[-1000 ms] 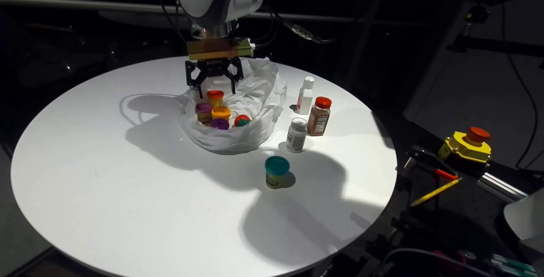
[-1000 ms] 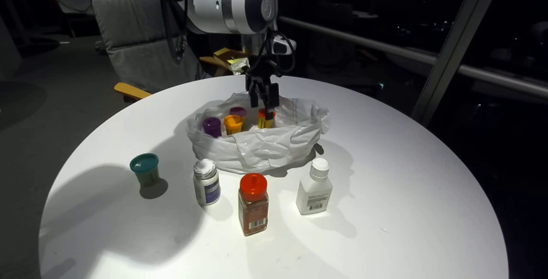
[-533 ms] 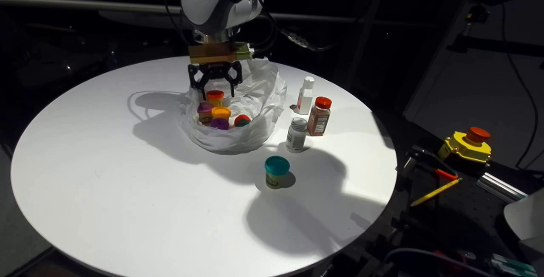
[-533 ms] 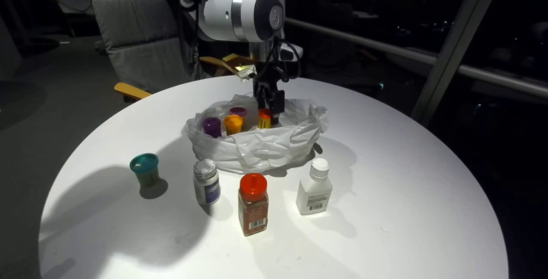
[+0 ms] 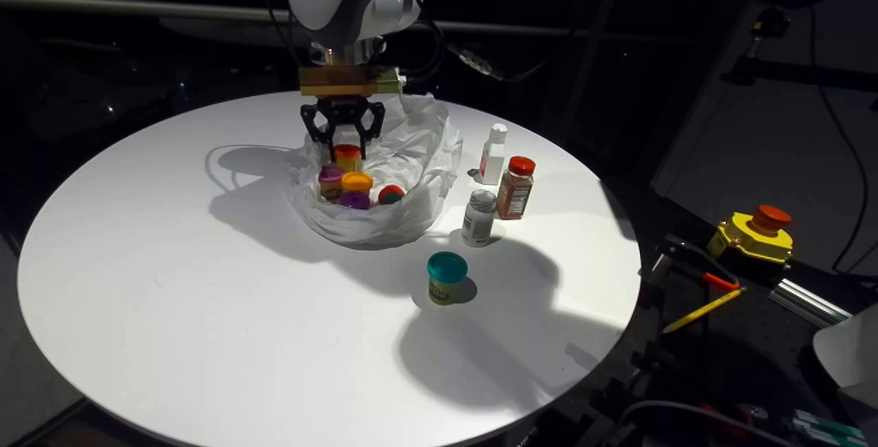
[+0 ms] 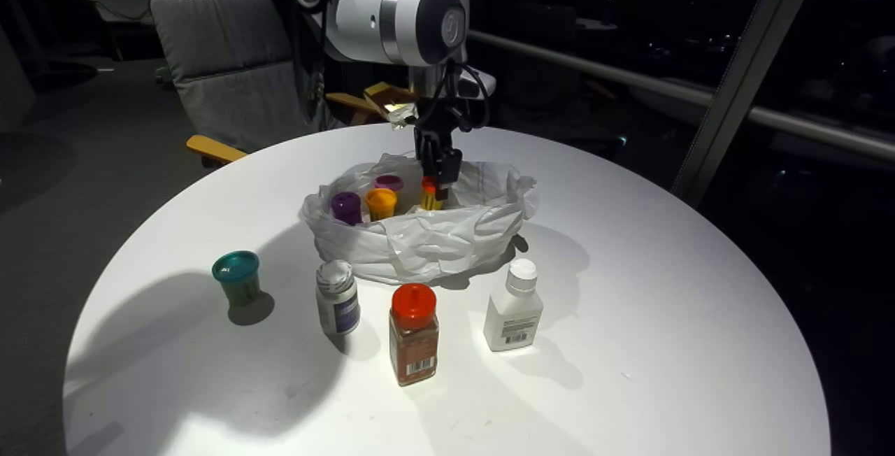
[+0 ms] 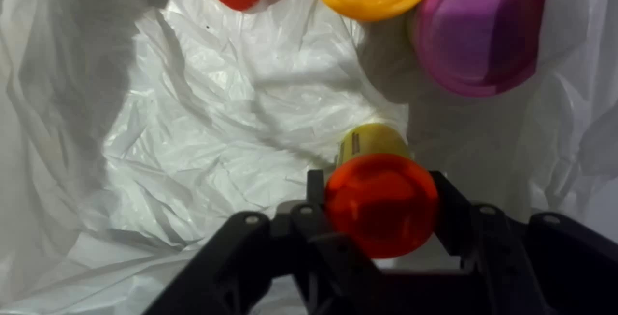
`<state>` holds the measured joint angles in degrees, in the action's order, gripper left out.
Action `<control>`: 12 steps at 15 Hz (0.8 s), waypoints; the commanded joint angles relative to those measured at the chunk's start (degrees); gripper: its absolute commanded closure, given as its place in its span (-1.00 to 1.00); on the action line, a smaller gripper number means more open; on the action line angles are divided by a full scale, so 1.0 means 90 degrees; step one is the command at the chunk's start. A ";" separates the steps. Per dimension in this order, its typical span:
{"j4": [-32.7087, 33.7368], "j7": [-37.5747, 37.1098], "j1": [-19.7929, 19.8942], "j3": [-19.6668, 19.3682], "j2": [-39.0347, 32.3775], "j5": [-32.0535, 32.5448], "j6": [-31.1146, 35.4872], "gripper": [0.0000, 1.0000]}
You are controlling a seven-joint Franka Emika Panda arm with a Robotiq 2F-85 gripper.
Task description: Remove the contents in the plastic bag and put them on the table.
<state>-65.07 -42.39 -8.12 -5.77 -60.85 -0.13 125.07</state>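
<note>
Gripper [image 5: 348,151] narrower than a second ago; now clasps the orange-red-lidded pot [image 7: 381,204] on both sides, inside the plastic bag [image 5: 384,225]. Teal-lidded pot [image 5: 446,277] unmoved.

Five pots [image 5: 444,277], three bottles [image 5: 514,195], one strawberry [image 5: 391,193] (plus one bag [image 5: 381,227])
</note>
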 commanded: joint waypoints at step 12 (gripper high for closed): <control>-0.4163 0.0316 -0.0500 -0.0288 0.3129 0.0721 0.2596 0.43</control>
<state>-91.33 -41.87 -9.54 -7.84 -40.61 2.95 142.11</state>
